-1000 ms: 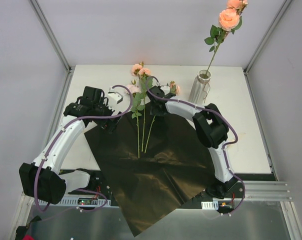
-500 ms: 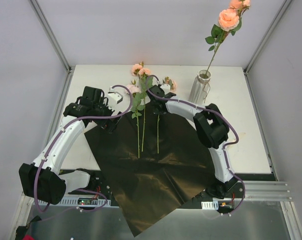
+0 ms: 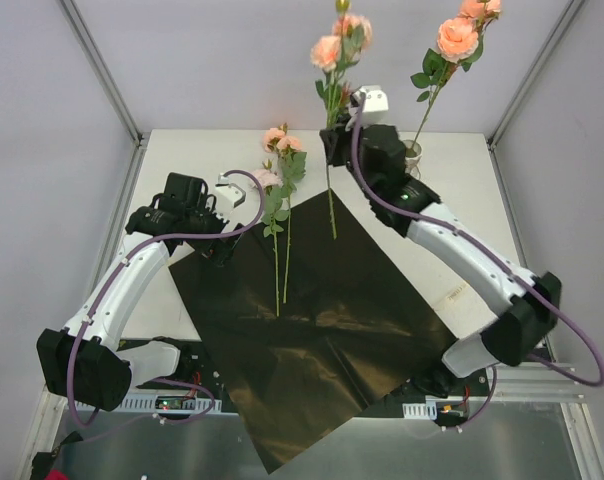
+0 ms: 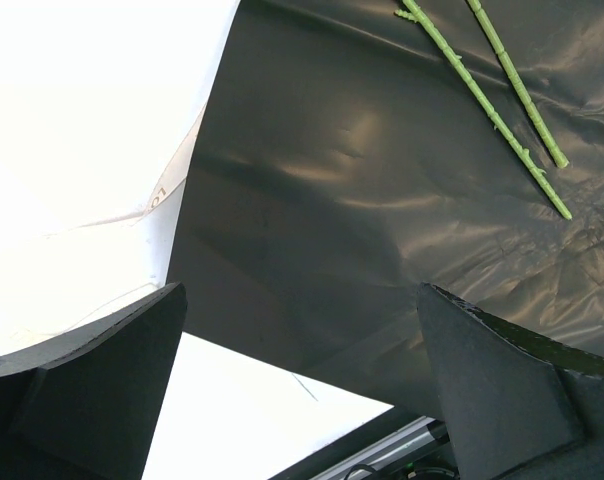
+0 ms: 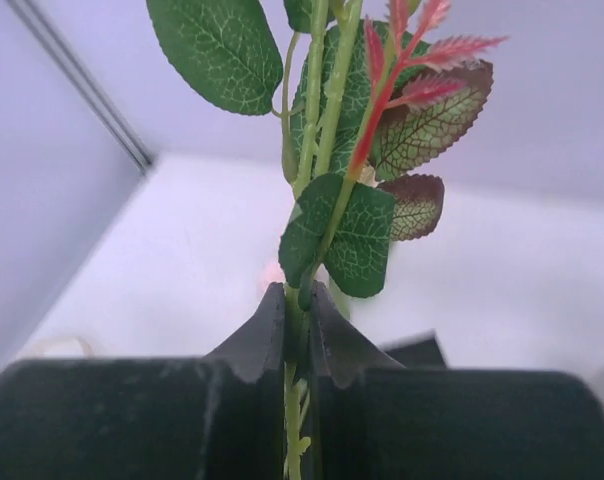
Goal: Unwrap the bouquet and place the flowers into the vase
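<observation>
Gone from the black paper (image 3: 312,320) since a second ago: one rose (image 3: 329,50), hoisted upright to top centre. Stretched long from lower right, with right gripper (image 5: 297,325) pinched tight on its stem, leaves just above the fingertips. Parked at middle left, left gripper (image 4: 297,300) spread wide over the paper's edge. Left lying flat at upper centre, two more roses (image 3: 280,190). Just right of the raised gripper, vase (image 3: 411,152), half hidden, already holding another rose (image 3: 458,38).

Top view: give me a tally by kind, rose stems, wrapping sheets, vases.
Vase: 1
Black wrapping sheet: 1
Rose stems: 4 (standing stem in the vase, held stem in the right gripper, two loose stems on the sheet)
Total: 6
</observation>
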You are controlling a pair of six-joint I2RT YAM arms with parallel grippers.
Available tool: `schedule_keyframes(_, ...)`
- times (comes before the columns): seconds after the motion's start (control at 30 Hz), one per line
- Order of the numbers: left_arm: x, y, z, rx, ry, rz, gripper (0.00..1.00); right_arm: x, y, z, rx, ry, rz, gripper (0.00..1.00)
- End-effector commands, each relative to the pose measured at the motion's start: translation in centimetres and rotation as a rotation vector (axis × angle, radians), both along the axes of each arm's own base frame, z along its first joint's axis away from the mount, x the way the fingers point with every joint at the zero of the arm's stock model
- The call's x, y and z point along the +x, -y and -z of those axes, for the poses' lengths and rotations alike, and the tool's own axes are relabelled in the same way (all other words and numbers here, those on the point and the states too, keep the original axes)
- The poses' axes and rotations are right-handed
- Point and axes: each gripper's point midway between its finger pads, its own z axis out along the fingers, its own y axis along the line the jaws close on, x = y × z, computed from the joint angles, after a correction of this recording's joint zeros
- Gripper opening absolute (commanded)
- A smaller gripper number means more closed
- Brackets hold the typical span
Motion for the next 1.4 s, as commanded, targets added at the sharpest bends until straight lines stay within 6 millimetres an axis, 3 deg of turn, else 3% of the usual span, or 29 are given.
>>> schedule_keyframes(0.0,0.2,0.0,-1.6,-0.016,0.046,0.007,0.99,-2.8,1.2,-11.9,-0.069,0.487,-0.127,0.01)
schedule_keyframes(0.03,0.2,-0.1,-1.7,-0.017,0.048,0.007,0.99,-3.5,2.7,-14.0,-0.096,0.594,-0.096,0.01)
schedule_keyframes(0.13,0.2,0.0,-1.6,-0.018,0.046,0.012,0.99,-3.8,5.9,-17.2,-0.100,0.701,-0.055,0.01)
schedule_keyframes(0.2,0.2,0.0,-1.5,-0.018,0.042,0.013,0.99,-3.0,8.6,-18.4,-0.096,0.722,-0.010,0.01)
schedule_keyframes(0.37,0.2,0.2,-1.6,-0.026,0.044,0.020,0.99,-1.3,12.6,-20.4,-0.147,0.830,0.113,0.01)
schedule_keyframes(0.5,0.4,0.4,-1.7,-0.030,0.044,0.024,0.99,1.1,13.8,-20.2,-0.190,0.840,0.178,0.01)
schedule_keyframes(0.93,0.8,0.2,-1.4,-0.008,0.037,0.043,0.99,5.1,16.4,-20.4,-0.153,0.908,0.300,0.01)
schedule_keyframes(1.03,1.0,0.4,-1.3,-0.008,0.034,0.045,0.99,5.6,16.9,-20.4,-0.120,0.903,0.311,0.01)
schedule_keyframes(1.37,1.1,0.7,-0.5,-0.018,-0.004,0.050,0.99,4.4,17.4,-21.9,-0.076,0.930,0.292,0.01)
